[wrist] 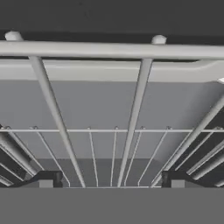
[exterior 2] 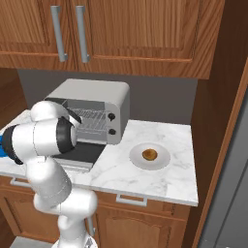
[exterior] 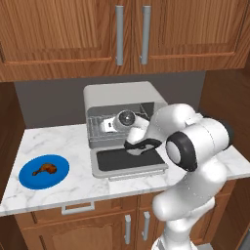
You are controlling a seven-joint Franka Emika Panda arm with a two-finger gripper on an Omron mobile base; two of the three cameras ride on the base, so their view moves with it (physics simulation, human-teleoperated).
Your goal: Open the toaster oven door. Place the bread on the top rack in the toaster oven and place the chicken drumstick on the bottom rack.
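the oven (exterior: 122,95) door (exterior: 128,160) lies flat open. the gripper (wrist: 109,180), jaws apart, seems just inside by the top rack (wrist: 131,105). drumstick (exterior: 44,169) far left, bread (exterior 2: 149,155) right.

The toaster oven (exterior: 124,95) is silver-grey, and its open door (exterior: 128,160) has dark glass in a pale grey frame. The racks (wrist: 131,113) are thin silver wire. The bench (exterior 2: 160,181) is white marble with faint grey veins. A brown-orange drumstick (exterior: 44,169) lies on a bright blue plate (exterior: 29,179); a golden-brown bun (exterior 2: 149,155) sits on a white plate (exterior 2: 136,156). The cabinets (exterior: 58,29) are reddish-brown wood with grey handles (exterior: 119,34). The arm (exterior: 195,146) is white with black joints.
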